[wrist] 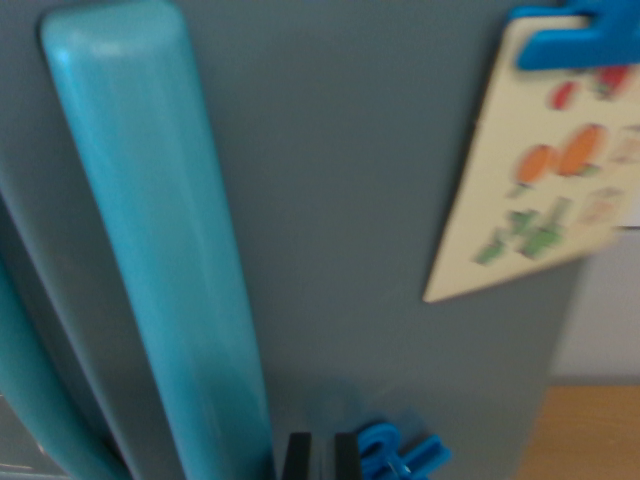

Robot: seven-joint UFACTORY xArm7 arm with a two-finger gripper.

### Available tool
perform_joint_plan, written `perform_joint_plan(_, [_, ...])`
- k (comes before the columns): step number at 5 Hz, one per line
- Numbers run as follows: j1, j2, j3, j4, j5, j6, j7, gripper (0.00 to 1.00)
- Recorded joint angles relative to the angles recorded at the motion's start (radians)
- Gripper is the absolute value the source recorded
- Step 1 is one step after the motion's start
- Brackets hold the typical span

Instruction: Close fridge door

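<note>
A blurred close-up from the wrist camera shows a grey fridge door (360,230) filling most of the frame. A long teal handle (160,250) runs down the door from the upper left to the bottom, tilted slightly. At the bottom centre, two dark fingertips of the claw (320,458) poke into view, right up against the door, just beside the handle's lower end; they stand close together, but whether the claw is closed I cannot tell. A small blue clip (400,455) sits just right of them. In the upper right, a blue clip (575,35) holds a cream card (530,190) with orange and green pictures.
</note>
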Motion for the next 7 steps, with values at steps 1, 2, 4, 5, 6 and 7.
perform_joint_plan(1, [0.0004,0.054,0.024,0.038,0.0000,0.000,0.000,1.00])
perform_joint_plan(2, [0.0004,0.054,0.024,0.038,0.0000,0.000,0.000,1.00])
perform_joint_plan(4, [0.0004,0.108,0.053,0.084,0.0000,0.000,0.000,1.00])
perform_joint_plan(5, [0.0004,0.162,0.066,0.133,0.0000,0.000,0.000,1.00])
perform_joint_plan(6, [0.0004,0.162,0.066,0.133,0.0000,0.000,0.000,1.00])
perform_joint_plan(7, [0.0004,0.205,0.076,0.176,0.0000,-0.002,0.000,1.00])
